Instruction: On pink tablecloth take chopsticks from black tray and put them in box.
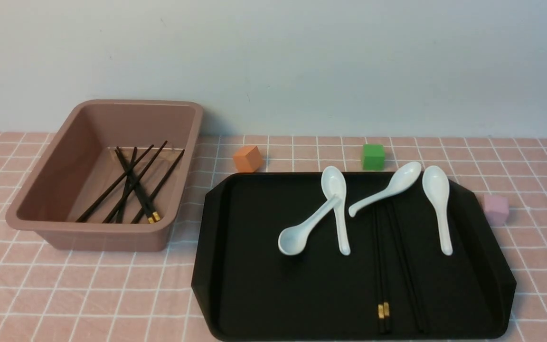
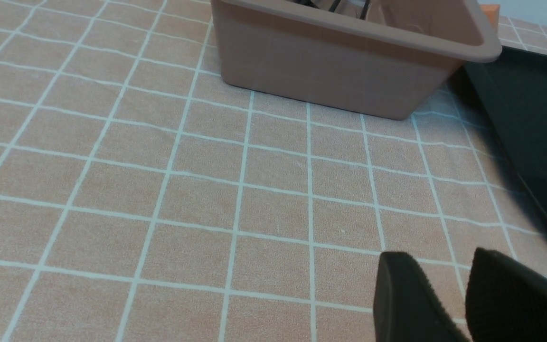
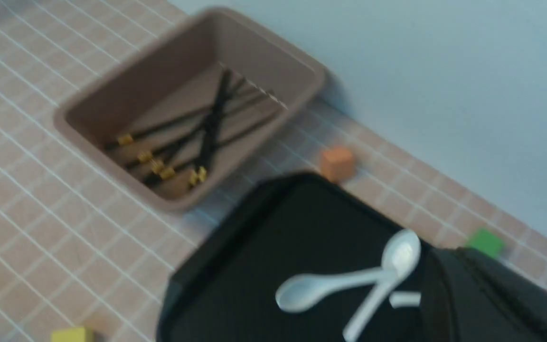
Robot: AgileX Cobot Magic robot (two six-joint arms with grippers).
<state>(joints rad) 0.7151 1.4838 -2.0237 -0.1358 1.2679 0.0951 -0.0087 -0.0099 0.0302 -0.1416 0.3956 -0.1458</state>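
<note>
Front view, left to right: a deep dusty-pink plastic box point(image 1: 41, 209) stands on the pink grid-lined tablecloth point(image 1: 88, 294), with several long black gold-banded chopsticks point(image 1: 133, 190) crossed inside it. A small orange cube point(image 1: 248, 158) sits between the box and the large matte black tray point(image 1: 235, 285). Four white ceramic spoons point(image 1: 437, 209) lie on the tray. In its right half lie further chopsticks point(image 1: 381, 266), gold bands toward the near rim, far tips beside a spoon handle. A green cube point(image 1: 373, 156) stands behind the tray and a pale pink cube point(image 1: 495, 209) just off its right corner. Neither arm shows here.

Left wrist view: the left gripper point(image 2: 439, 275) hangs low over bare cloth near the box, fingers parted, nothing between them.

Right wrist view, blurred: the right gripper point(image 3: 482, 294) is above the tray, clenched, with nothing visible in it.

Assessment: pickup from the tray is pending. Recommend opening the right jaws, descending on the banded ends well clear of the spoons, and lifting level before crossing to the box.
</note>
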